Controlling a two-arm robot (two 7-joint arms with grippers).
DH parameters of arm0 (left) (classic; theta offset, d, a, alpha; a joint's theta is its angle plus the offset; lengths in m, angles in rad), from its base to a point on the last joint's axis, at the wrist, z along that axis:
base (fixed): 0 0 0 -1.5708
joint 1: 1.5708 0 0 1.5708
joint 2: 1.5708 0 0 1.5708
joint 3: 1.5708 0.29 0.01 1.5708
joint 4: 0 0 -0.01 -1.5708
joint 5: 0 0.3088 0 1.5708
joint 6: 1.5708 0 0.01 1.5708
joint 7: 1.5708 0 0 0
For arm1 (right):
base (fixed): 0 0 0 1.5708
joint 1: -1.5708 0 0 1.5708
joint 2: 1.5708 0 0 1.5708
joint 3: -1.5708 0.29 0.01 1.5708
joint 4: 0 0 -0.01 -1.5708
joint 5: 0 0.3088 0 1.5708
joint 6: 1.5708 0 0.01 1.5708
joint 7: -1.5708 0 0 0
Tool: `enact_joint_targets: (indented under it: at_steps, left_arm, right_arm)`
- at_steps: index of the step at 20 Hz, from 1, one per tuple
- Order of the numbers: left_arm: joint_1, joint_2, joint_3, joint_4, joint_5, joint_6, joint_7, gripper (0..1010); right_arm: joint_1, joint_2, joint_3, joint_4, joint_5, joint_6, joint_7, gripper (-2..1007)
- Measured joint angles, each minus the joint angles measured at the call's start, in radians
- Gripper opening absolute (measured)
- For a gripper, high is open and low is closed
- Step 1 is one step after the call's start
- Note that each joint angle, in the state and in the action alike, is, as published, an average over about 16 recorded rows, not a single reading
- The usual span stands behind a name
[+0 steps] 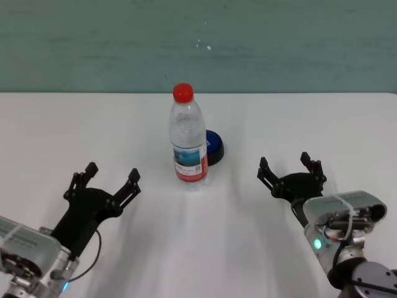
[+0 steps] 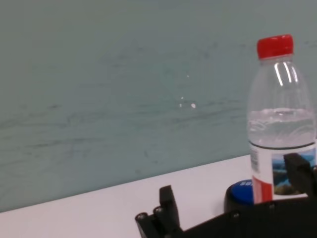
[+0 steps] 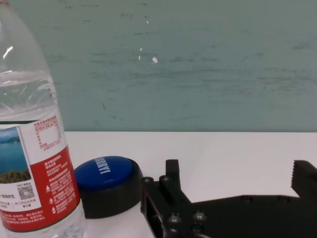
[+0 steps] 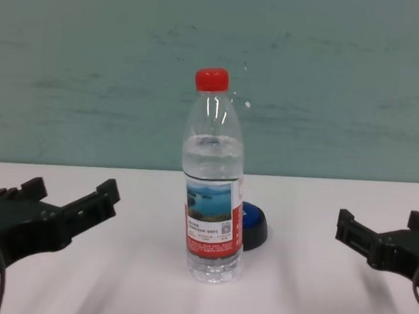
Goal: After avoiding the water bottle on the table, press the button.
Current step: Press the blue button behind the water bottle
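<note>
Both pincers sit spread and empty, but the right pincer [image 1: 291,169] has the clearer line to the button [image 1: 214,146], tucked behind the upright water bottle [image 1: 187,139].

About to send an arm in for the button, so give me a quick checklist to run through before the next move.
1. Water bottle upright on the table: ok.
2. Button visible behind the bottle, toward the robot's right: ok.
3. Right pincer open and holding nothing: ok.
4. Left pincer open, clear of the bottle: ok.
5. Straight frontal path to the button: not ok, bottle blocks it.
6. Right-side approach looks free of things: ok, likely the better route.
</note>
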Motion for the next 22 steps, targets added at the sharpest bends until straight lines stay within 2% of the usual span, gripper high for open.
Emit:
enact_joint_targets:
  at_steps: [9,22]
  left_arm:
    - [0.007,0.004,0.026,-0.018,0.005,-0.002,-0.006,1010]
    - [-0.013,0.002,0.056,-0.011,0.017,0.001,-0.005,1010]
  right_arm:
    - [0.0,0.0,0.0,0.0,0.0,0.0,0.0,1004]
    - [0.0,0.0,0.0,0.0,0.0,0.0,0.0,1004]
